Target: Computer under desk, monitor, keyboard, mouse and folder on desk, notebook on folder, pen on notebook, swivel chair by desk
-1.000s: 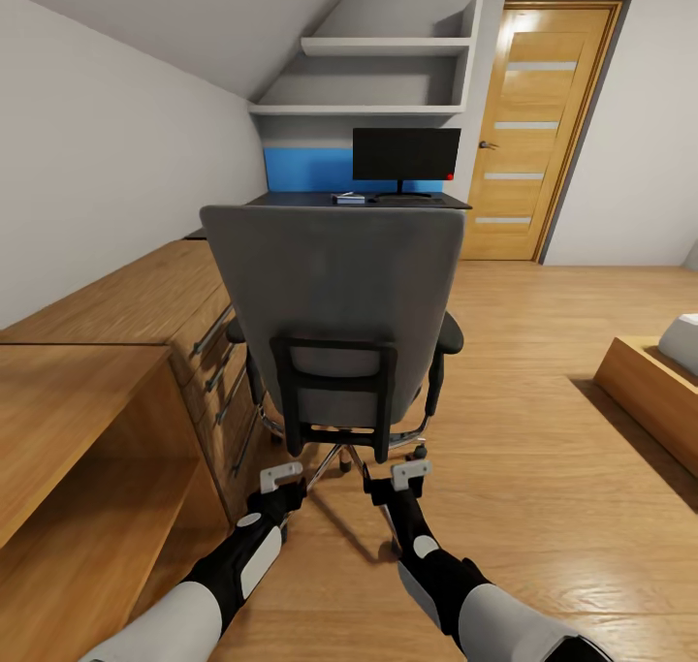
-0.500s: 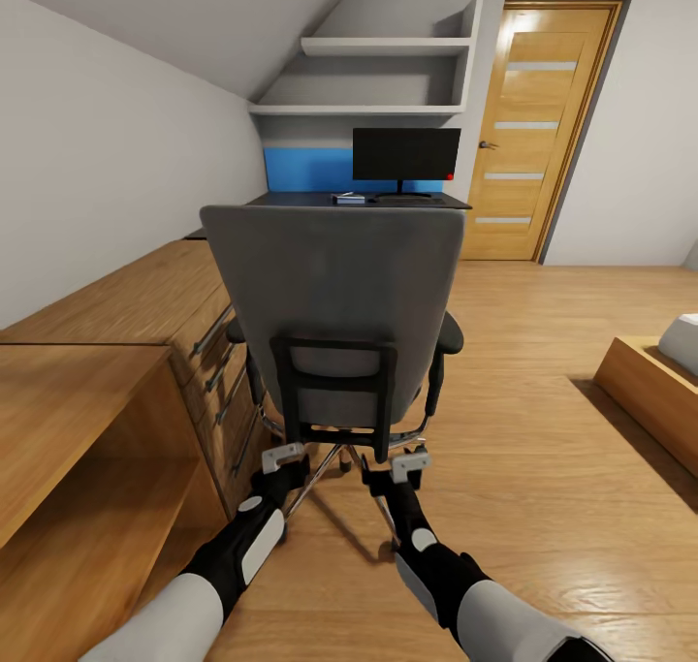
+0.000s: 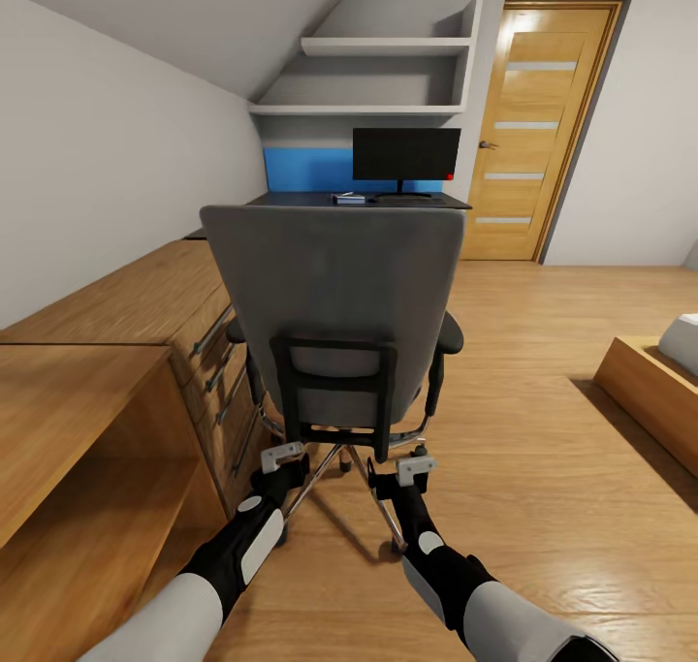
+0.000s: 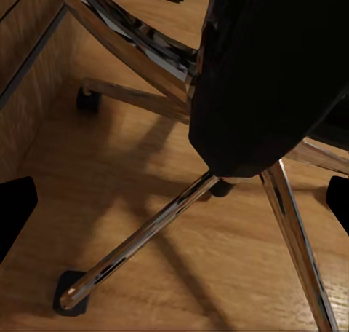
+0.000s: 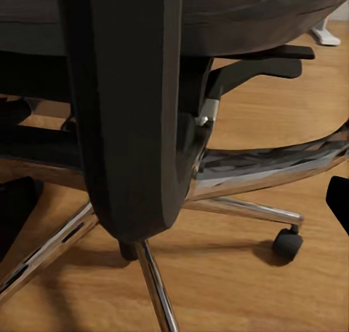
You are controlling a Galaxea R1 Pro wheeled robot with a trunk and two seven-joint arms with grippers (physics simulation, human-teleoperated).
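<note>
The swivel chair (image 3: 334, 294) stands right in front of me with its grey back toward me. Its chrome base (image 4: 145, 234) and black back bracket (image 5: 131, 113) show close up. My left gripper (image 3: 283, 458) and right gripper (image 3: 415, 470) hang open low behind the chair, near the base, holding nothing. Beyond the chair, the desk (image 3: 291, 199) carries the monitor (image 3: 405, 154). A small flat item (image 3: 349, 198) lies left of the monitor's stand, too small to identify. The chair hides its own seat and the space under the desk, so the computer, keyboard, mouse, folder, notebook and pen cannot be made out.
Light wooden low shelving with drawers (image 3: 126, 352) runs along the left wall, close to the chair. A wooden door (image 3: 538, 129) stands at the back right. A low wooden bed frame (image 3: 650, 391) sits at the right. Open floor (image 3: 523, 352) lies right of the chair.
My left gripper has risen slightly toward the chair base. My right gripper has shifted a little to the right. The chair has not moved.
</note>
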